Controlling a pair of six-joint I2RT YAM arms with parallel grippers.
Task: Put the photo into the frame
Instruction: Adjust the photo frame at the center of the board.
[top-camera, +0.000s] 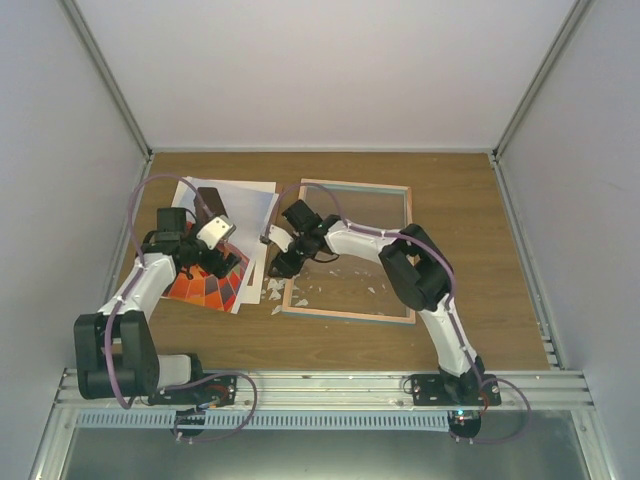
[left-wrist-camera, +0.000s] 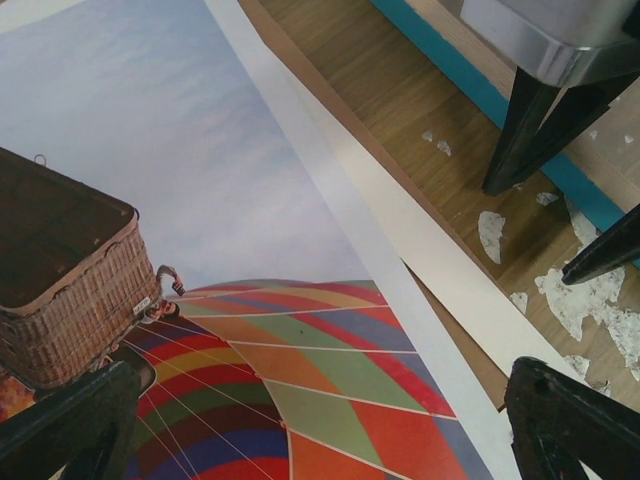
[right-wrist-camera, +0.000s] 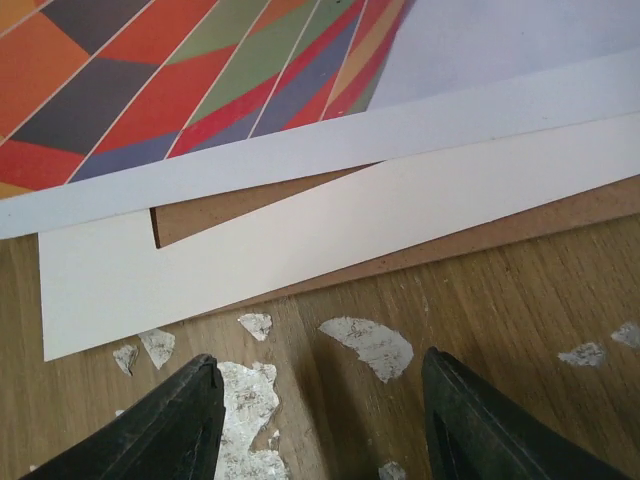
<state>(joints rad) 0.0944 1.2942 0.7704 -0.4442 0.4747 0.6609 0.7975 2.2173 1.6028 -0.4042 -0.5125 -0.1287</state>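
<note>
- The left gripper (left-wrist-camera: 320, 385) is hanging over the photo (left-wrist-camera: 250, 200) with its jaws spread as wide as they go and nothing between them.
- The right gripper (right-wrist-camera: 320, 400) is hovering low over the table (right-wrist-camera: 520, 320) with its jaws about half apart, also gripping nothing. It is pointing at the near edge of the cream mat sheet (right-wrist-camera: 300, 240).
- The photo is lying flat on the left side of the table on top of a loose stack. The cream sheet is peeking out beneath it and the brown backing panel (right-wrist-camera: 500, 240) beneath that.
- The frame (top-camera: 345, 315) is lying flat just beside the stack, to its right, with the table showing through its opening.
- Judging by this, the task is barely starting. The photo is not yet lifted and not yet in the frame, so picking it up, carrying it across and seating it are all remaining.
- The top view is showing the whole layout, with the right gripper between stack and frame.
- The left wrist view and the top view are showing the frame's teal edge and the wicker basket on the print.
- Both wrist views are showing how the three sheets overlap, and the white flecks (right-wrist-camera: 365, 345) scattered on the wood.
</note>
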